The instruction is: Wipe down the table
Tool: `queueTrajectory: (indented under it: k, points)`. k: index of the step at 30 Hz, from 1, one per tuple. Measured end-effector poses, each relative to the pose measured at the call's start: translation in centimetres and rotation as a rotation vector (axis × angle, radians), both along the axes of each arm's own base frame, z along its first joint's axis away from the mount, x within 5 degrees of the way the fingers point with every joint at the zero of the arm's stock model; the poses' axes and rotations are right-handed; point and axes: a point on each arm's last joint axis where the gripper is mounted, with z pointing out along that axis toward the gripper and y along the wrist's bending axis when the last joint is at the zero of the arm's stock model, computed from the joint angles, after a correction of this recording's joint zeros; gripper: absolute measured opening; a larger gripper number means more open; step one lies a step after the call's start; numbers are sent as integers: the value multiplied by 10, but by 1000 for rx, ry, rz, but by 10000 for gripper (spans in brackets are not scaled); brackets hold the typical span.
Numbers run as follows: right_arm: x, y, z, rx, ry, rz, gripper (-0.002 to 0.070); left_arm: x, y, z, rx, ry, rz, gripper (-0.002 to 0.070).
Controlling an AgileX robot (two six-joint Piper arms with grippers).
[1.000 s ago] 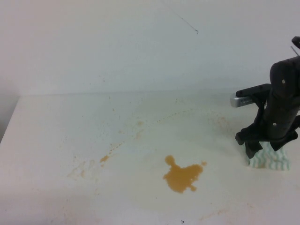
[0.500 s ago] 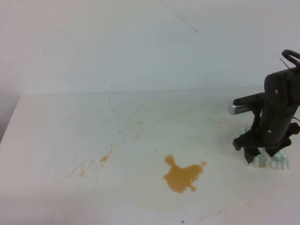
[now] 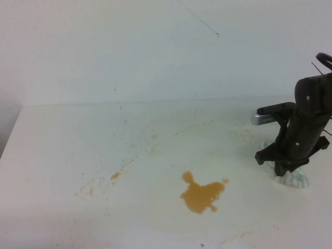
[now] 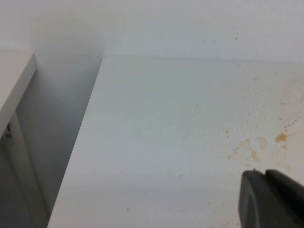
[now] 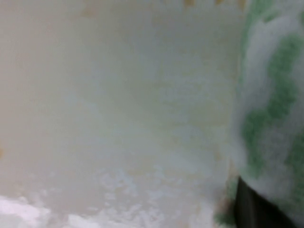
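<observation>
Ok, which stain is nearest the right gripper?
The big brown puddle, front centre; the small spot lies farther left. Right gripper is at the cloth, right side; left gripper hovers far left.

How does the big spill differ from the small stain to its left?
The spill is large, solid and dark; the stain is small and paler. The spill lies nearer the right end effector, down on the cloth; the stain nearer the left end effector, over the left of the table. Both are orange-brown.
</observation>
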Motion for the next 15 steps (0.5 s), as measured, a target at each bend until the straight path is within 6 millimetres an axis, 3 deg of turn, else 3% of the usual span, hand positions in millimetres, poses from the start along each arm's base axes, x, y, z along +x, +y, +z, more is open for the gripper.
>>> queueTrajectory:
  k: [7,15]
  points:
    - [-6,16,15,80,-16,40,49,0,0,0,0,0,0,-3]
    - [-27,70,15,82,-6,203,49,0,0,0,0,0,0,-3]
